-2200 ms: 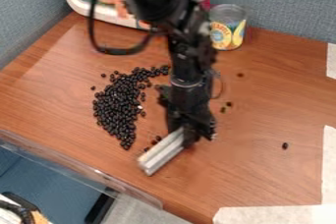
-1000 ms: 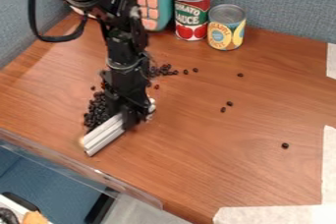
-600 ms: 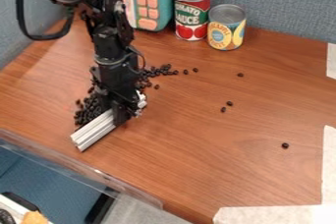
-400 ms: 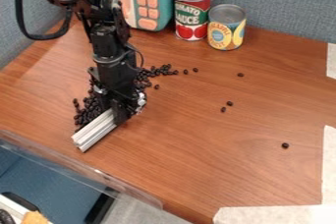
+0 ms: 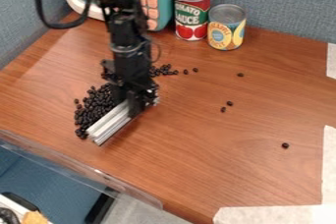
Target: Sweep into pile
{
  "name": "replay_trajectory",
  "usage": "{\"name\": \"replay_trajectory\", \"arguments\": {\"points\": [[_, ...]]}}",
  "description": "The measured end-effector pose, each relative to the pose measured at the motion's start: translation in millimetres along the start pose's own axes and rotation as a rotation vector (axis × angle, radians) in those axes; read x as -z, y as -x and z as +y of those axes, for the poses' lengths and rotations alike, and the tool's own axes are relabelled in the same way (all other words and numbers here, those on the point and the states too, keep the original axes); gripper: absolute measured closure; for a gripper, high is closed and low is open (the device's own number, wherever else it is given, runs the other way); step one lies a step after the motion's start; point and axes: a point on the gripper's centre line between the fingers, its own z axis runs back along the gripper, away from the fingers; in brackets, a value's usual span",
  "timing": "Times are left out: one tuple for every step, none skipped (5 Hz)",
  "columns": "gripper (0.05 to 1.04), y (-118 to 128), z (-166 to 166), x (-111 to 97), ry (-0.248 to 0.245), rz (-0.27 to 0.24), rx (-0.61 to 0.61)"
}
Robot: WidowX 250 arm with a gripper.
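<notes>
I have the gripper (image 5: 136, 99) over the left half of the tabletop (image 5: 197, 164), its fingers clamped on a pale ridged bar (image 5: 111, 122) that slants down toward the near edge; the main heap of dark beans (image 5: 94, 107) lies just beside the bar, on its far-left side, while a short tail of beans (image 5: 165, 70) trails out behind the gripper; a lone bean (image 5: 285, 146) sits well apart to the right, with a few others scattered between.

I judge this to be the gathering stage, the heap mostly formed but its outline ragged; to sweep well, I want the bar's long face square to the beans and its lower edge just skimming the wood, since too high lets them slip under and too hard may twist it in my grip; short, slow strokes toward the heap suit such small, rolling things; for the strays, I'd lift clear, set down beyond them and draw inward.
</notes>
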Motion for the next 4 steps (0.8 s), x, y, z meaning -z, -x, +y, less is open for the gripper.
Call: {"name": "replay_trajectory", "arguments": {"points": [[0.714,-11.2,-11.2,-11.7,-0.019,0.015,-0.02],[0.713,-42.1,-30.8,-29.0,-0.01,-0.02,-0.036],[0.713,-74.5,-51.6,-24.3,0.041,-0.007,-0.047],[0.713,-105.0,-69.5,-22.5,0.06,-0.031,-0.048]]}}
